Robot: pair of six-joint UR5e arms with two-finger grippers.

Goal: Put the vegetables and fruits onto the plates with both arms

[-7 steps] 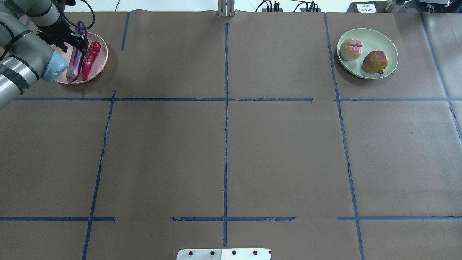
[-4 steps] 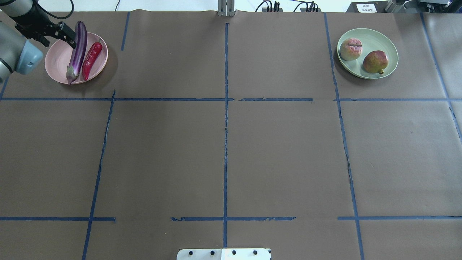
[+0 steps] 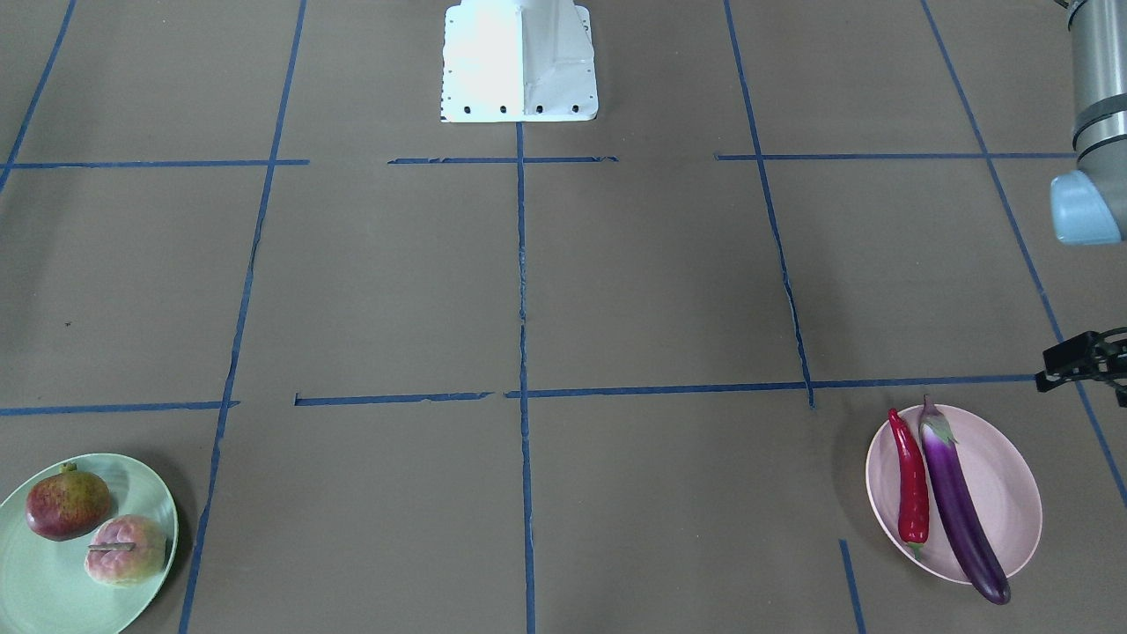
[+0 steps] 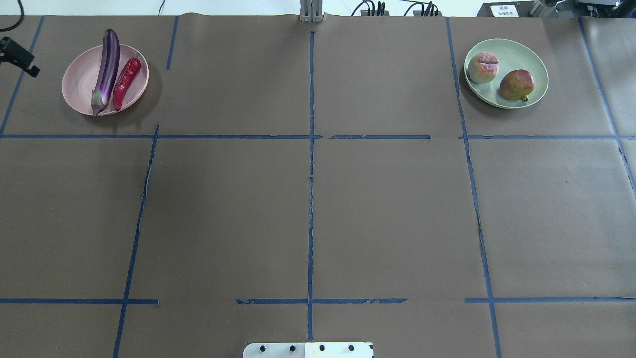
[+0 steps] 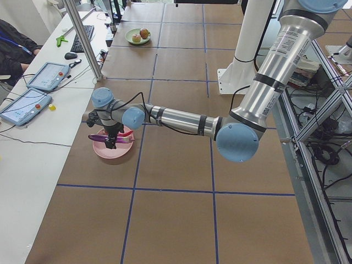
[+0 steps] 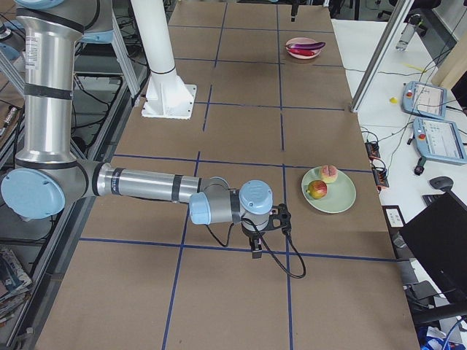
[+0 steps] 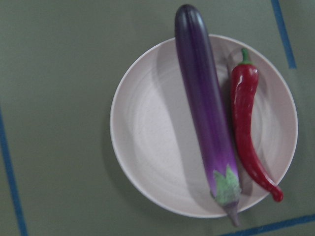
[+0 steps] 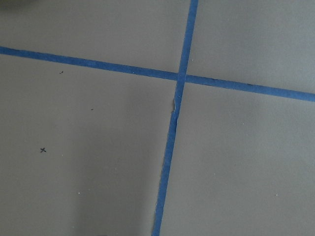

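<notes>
The purple eggplant (image 4: pixel 106 69) and red chili (image 4: pixel 125 82) lie side by side on the pink plate (image 4: pixel 79 79) at the far left; they also show in the left wrist view, eggplant (image 7: pixel 204 113), chili (image 7: pixel 244 128). The peach-like fruit (image 4: pixel 483 67) and pomegranate (image 4: pixel 517 85) sit on the green plate (image 4: pixel 526 54) at the far right. My left gripper (image 5: pixel 113 144) hangs to the left of the pink plate, holding nothing I can see; only a black part (image 4: pixel 17 53) shows overhead. My right gripper (image 6: pixel 255 244) hovers over a tape crossing beside the green plate. Both are wide open.
The brown table (image 4: pixel 308 199) carries a blue tape grid. The white robot base (image 3: pixel 519 62) stands at the robot's edge. A metal post (image 4: pixel 311 10) and cables line the far edge. Side tables with tablets (image 5: pixel 33 91) stand beyond.
My left arm has drawn back leftward from the pink plate, almost out of the overhead view. The eggplant it was at now lies free on the plate beside the chili.
</notes>
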